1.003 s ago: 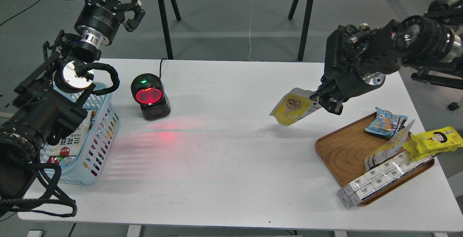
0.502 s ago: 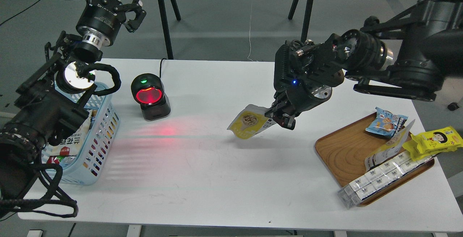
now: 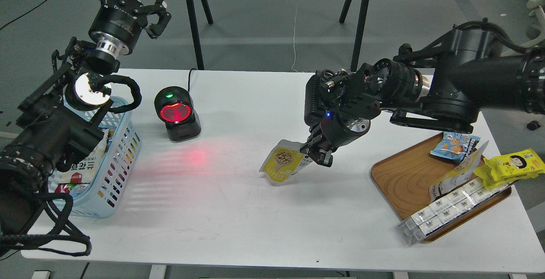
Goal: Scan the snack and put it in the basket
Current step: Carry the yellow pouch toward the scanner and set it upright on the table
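The snack [image 3: 281,166], a small yellow pouch with a round picture of tan nuts and a white panel, hung tilted just right of the frame's centre, above the surface. The basket [image 3: 111,159], light blue with slotted sides, stood at the left edge, holding packets.

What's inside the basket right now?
The basket holds at least one white packet with red print. My left arm covers most of the inside, so anything else there is hidden.

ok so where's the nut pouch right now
In the head view the nut pouch hangs mid-table, pinched in the right hand, just above the white table. It is between the red-lit scanner on its left and the wooden tray on its right.
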`<act>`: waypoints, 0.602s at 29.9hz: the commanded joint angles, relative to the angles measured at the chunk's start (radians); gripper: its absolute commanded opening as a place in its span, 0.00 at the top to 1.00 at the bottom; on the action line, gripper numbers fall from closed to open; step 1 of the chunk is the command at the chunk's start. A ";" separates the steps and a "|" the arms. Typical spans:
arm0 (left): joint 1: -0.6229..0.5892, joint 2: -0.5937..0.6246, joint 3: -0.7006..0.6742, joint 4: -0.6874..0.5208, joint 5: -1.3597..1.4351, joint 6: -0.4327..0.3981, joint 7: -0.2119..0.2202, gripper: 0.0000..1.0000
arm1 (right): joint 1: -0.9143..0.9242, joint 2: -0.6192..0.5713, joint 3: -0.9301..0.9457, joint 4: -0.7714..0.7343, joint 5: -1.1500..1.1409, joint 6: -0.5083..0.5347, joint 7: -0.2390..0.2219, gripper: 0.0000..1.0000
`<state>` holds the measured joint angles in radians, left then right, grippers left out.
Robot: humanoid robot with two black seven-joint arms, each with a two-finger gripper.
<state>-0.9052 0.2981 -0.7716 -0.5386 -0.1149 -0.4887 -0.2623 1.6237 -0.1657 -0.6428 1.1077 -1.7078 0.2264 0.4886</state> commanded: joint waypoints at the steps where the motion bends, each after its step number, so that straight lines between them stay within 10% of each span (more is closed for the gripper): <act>1: 0.000 -0.002 0.000 0.000 0.001 0.000 0.000 0.00 | -0.018 0.023 0.000 -0.031 0.000 -0.001 0.000 1.00; 18: 0.003 0.009 0.000 0.000 0.001 0.000 0.000 0.00 | -0.011 0.055 0.009 -0.043 0.000 -0.001 0.000 1.00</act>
<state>-0.9023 0.3052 -0.7700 -0.5383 -0.1139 -0.4887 -0.2628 1.6034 -0.1105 -0.6383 1.0641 -1.7072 0.2254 0.4887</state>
